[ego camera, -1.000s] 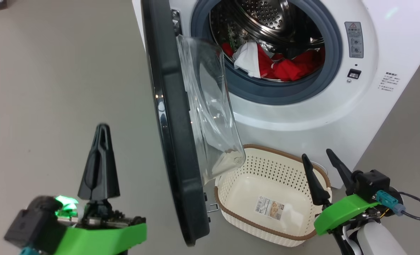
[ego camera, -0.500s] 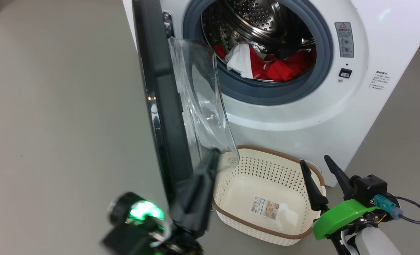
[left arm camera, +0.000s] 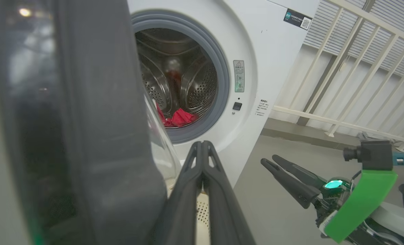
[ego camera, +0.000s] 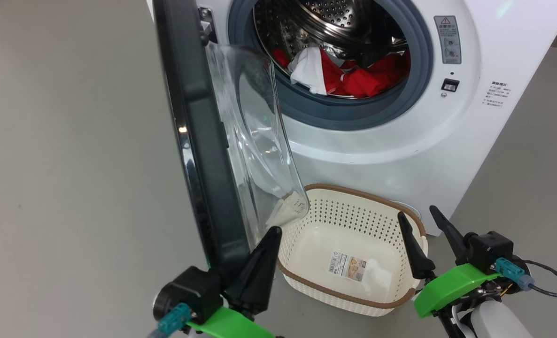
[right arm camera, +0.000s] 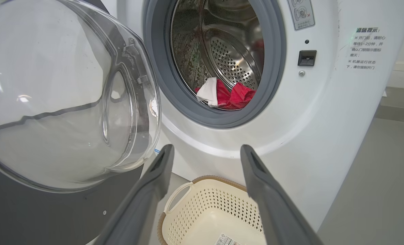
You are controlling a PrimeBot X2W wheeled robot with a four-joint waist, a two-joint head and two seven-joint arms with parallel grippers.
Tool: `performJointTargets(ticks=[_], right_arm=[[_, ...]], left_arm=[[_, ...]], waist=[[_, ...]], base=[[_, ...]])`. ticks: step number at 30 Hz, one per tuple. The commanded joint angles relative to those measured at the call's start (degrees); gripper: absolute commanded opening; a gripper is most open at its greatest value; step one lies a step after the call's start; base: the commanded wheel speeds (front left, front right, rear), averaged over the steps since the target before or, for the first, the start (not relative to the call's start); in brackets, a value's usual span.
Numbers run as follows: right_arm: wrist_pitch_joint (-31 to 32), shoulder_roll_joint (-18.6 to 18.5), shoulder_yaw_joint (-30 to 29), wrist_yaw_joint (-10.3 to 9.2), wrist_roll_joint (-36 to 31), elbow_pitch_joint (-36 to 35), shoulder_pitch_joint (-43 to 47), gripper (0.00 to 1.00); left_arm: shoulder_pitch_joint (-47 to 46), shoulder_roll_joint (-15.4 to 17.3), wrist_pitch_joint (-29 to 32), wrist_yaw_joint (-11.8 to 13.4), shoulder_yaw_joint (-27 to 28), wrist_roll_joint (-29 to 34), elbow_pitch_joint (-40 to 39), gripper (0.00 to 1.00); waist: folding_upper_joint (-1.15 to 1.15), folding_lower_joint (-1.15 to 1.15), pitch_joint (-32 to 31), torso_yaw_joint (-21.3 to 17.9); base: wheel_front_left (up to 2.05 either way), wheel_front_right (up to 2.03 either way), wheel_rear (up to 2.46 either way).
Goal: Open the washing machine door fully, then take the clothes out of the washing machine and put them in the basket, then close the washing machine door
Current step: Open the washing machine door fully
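Large round washing machine door (ego camera: 198, 155), standing open and roughly square to the machine's front, hinged at the left side of the opening. Wide glossy black rim seen edge-on in the head view, with a thin bright trim line along its outer edge. Bulging clear glass bowl window (ego camera: 255, 141) projecting from its inner face towards the opening, catching pale reflections.

Behind it, a white front-loading washing machine (ego camera: 400, 141) with a grey rubber ring (ego camera: 325, 112) around a perforated steel drum (ego camera: 335, 19). Low in the drum, near the front lip, bright red garments (ego camera: 363, 80) in a crumpled heap, with a smaller white cloth (ego camera: 306, 70) draped at their left. To the right of the ring, a grey warning label (ego camera: 447, 40) with small printed text further right.

On the grey floor (ego camera: 72, 141), right against the machine's front and below the opening, a cream perforated basket (ego camera: 353, 192) with a brown woven-look rim, holding nothing but a sticker (ego camera: 348, 266) on its bottom.

Left gripper (ego camera: 274, 231) low beside the door's bottom inner edge, near the basket's left end, fingers pressed together on nothing; contact with the door impossible to tell. Right gripper (ego camera: 416, 212) at the basket's right end, fingers spread wide apart and empty.

In the left wrist view, a pale railing (left arm camera: 358, 68) off to the machine's right.
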Motion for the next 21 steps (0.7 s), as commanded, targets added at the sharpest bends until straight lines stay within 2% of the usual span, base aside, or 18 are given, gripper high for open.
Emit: performJointTargets(ticks=[1, 8, 21], right_arm=[[-0.4, 0.2, 1.0, 0.36, 0.0, -1.4, -1.5, 1.00], [-0.4, -0.3, 0.7, 0.36, -0.2, -1.3, -1.9, 1.00], [-0.4, -1.0, 1.2, 0.36, -0.2, -1.0, -1.8, 1.00]], left_arm=[[-2.6, 0.2, -0.4, 0.9, 2.6, -0.5, -1.2, 0.00], [-1.9, 0.3, 0.1, 4.5, 4.9, -0.7, -1.2, 0.00], [0.6, 2.1, -0.8, 8.1, 9.3, -1.5, -4.6, 0.00]], waist=[[0.00, 0.00, 0.1, 0.1], [0.00, 0.00, 1.3, 1.4], [0.00, 0.00, 2.7, 5.8]], base=[[0.00, 0.00, 0.00], [0.00, 0.00, 0.00], [0.00, 0.00, 0.00]])
